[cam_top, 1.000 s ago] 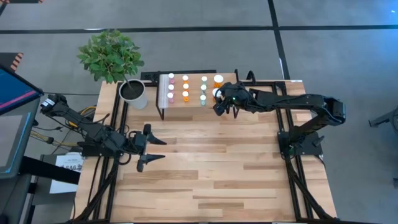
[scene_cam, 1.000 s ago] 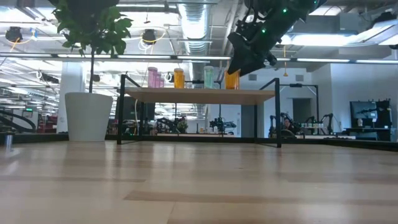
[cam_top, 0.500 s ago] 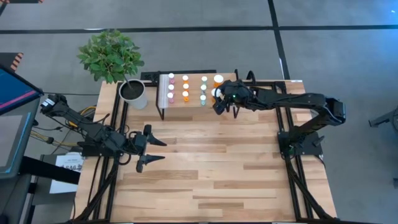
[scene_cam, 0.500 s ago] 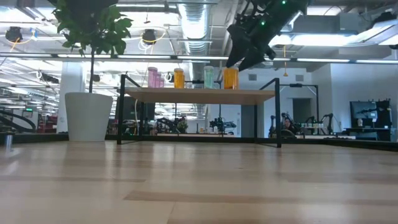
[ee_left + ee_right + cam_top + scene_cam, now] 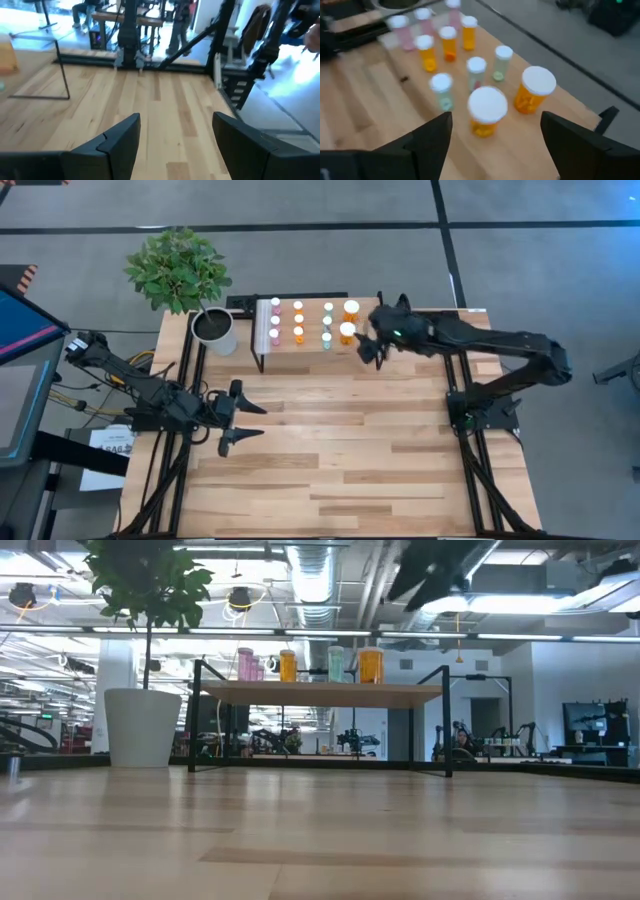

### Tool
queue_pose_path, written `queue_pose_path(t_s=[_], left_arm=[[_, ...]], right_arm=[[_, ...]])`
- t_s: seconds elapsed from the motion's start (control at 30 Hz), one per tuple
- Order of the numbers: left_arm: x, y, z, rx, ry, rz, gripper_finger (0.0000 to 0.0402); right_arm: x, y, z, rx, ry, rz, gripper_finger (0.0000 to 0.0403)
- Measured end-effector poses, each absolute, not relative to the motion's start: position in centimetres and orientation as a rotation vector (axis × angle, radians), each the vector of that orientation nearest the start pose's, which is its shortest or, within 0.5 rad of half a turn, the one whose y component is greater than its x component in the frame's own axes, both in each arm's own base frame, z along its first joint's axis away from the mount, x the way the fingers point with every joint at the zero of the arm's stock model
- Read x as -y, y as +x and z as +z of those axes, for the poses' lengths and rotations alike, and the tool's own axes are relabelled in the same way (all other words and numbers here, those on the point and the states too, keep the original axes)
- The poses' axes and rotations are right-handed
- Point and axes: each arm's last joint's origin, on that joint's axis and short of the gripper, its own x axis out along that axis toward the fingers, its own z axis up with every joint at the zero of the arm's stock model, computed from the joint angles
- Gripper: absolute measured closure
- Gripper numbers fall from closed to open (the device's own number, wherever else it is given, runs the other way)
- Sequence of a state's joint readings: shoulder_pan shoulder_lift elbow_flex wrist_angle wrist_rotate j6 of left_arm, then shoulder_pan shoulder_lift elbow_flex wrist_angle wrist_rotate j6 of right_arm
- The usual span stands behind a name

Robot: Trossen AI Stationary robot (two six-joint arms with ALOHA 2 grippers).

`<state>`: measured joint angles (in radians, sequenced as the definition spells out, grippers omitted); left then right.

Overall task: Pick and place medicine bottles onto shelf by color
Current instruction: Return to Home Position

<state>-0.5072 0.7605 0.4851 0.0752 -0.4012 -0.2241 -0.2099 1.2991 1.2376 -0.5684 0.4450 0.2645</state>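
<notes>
The shelf (image 5: 310,352) stands at the table's far edge. Small pink (image 5: 275,321), orange (image 5: 298,332) and teal (image 5: 327,338) medicine bottles stand upright on it in rows. Two larger orange bottles with white caps (image 5: 487,112) (image 5: 535,90) stand at the shelf's right end. My right gripper (image 5: 366,342) hovers open above and just right of that end, with the nearer large bottle showing below, between its fingers and clear of them. My left gripper (image 5: 262,421) waits open over the table's left part, holding nothing. In the low view the bottles (image 5: 371,665) stand in a row on the shelf top (image 5: 320,693).
A white plant pot (image 5: 215,330) with a leafy plant (image 5: 178,268) stands left of the shelf at the far left corner. Black frame rails (image 5: 470,430) run along both table sides. Bare wooden tabletop (image 5: 340,450) stretches from the shelf to the near edge.
My right gripper has risen from around the nearer large orange bottle and drawn back toward the table's right edge. The bottle stays upright on the shelf's right end. In the low view the gripper has climbed almost out of the picture's top.
</notes>
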Motion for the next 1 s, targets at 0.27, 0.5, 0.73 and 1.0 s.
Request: queue_pose_path(t_s=[0.27,0.5,0.73,1.0], left_arm=[[7.5,13.7,27.1,-0.116,-0.129,-0.116,0.0169],[6.7,13.0,27.9,-0.055,-0.13,-0.066,0.0186],[5.6,13.3,28.1,-0.039,-0.131,-0.018,0.0233],[4.3,11.4,29.2,0.053,-0.1,0.004,0.0359]], right_arm=[[1.9,20.5,35.7,-0.365,0.126,-0.531,0.01],[-2.8,17.2,32.9,-0.056,0.055,-0.148,0.0135],[-3.4,14.9,28.4,0.091,0.016,-0.076,0.0237],[-3.2,13.1,26.0,0.15,0.03,-0.043,0.0388]])
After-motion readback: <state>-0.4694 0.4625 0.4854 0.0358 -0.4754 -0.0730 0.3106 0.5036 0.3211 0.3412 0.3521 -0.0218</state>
